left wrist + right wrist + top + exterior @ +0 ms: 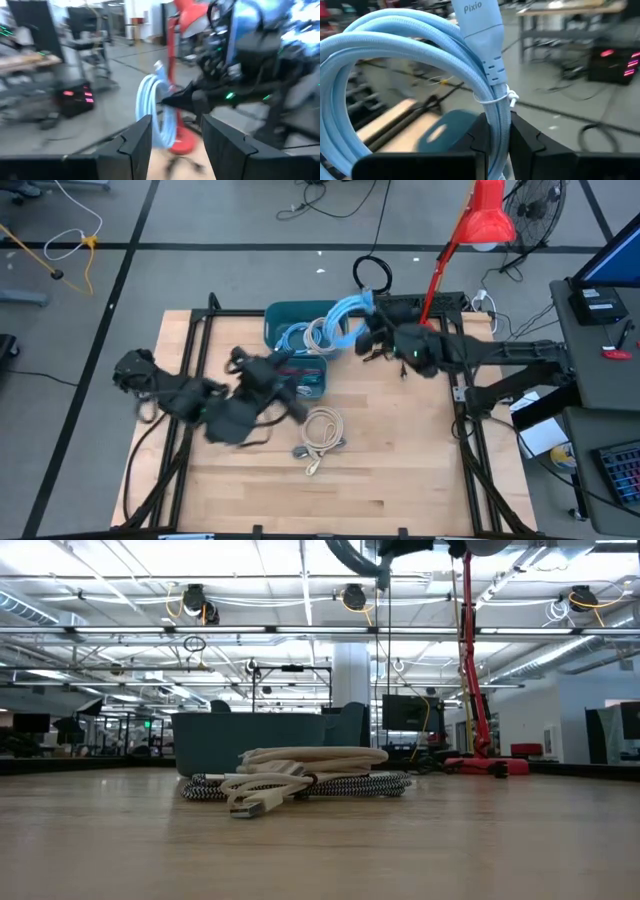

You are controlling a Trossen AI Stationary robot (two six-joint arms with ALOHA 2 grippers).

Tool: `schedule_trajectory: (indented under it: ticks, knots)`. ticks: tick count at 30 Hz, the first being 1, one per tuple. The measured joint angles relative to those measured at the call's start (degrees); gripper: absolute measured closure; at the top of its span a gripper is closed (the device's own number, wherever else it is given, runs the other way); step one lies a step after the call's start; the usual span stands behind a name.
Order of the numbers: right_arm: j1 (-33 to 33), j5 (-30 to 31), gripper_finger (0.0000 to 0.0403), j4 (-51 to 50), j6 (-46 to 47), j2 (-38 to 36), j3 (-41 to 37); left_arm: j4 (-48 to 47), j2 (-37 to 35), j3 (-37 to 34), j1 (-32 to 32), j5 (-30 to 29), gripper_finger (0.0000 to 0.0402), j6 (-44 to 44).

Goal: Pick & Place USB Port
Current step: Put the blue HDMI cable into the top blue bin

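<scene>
The light blue USB cable (420, 65), a tied coil with a plug marked "Pixio", hangs pinched in my right gripper (497, 137); my two dark fingers (525, 140) press together on the bundle just below its white tie. In the high view that coil (350, 315) sits raised above the far right corner of the teal bin (285, 315), with my right gripper (372, 340) reaching in from the table's right side. More pale cable loops (310, 335) lie inside the bin.

My left gripper (175, 142) holds nothing; its fingers (135, 140) stand apart, and between them I see the blue coil (157, 110) held up by the other arm. From above, my left gripper (285, 395) hovers over the front left part of the bin.

On the wooden table (400, 460), in front of the bin, a cream cable bundle (322, 435) lies coiled. The low view shows it (300, 780) resting flat with a braided black-and-white cable under it, the bin (250, 740) behind.
</scene>
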Motion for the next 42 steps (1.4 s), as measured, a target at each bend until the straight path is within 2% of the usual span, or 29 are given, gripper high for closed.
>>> schedule_trajectory:
  ticks: [4,8,14,17,21,25,33,42]
  knots:
    - [-5.8,-0.7,0.0372,3.9,-8.5,0.0,0.0,0.3,1.9,0.0,6.6,3.1,0.0229,2.1]
    - [-8.7,-3.2,0.0372,5.1,-17.5,0.0,1.5,0.3,5.0,0.0,13.8,4.3,0.0229,2.1]
    - [-9.2,-3.4,0.0372,8.2,-27.9,0.6,2.1,4.7,10.2,0.0,22.8,14.6,0.0229,2.0]
    - [-9.2,-3.3,0.0372,8.2,-29.8,0.6,2.1,9.0,11.7,0.0,23.6,13.3,0.0229,4.3]
    - [-8.7,-3.4,0.0372,7.9,-29.9,0.8,2.1,13.5,12.1,0.0,23.8,8.8,0.0229,12.6]
    - [-8.4,-2.9,0.0372,8.0,-31.2,0.3,2.1,15.1,12.1,0.0,24.7,9.0,0.0229,18.8]
    - [-7.3,-3.4,0.0372,6.6,-32.6,-1.2,2.1,11.7,12.1,0.0,25.5,6.6,0.0229,19.2]
    - [-3.9,-0.8,0.0372,4.3,-34.6,-2.5,2.1,10.4,11.9,0.0,24.6,5.8,0.0229,19.3]
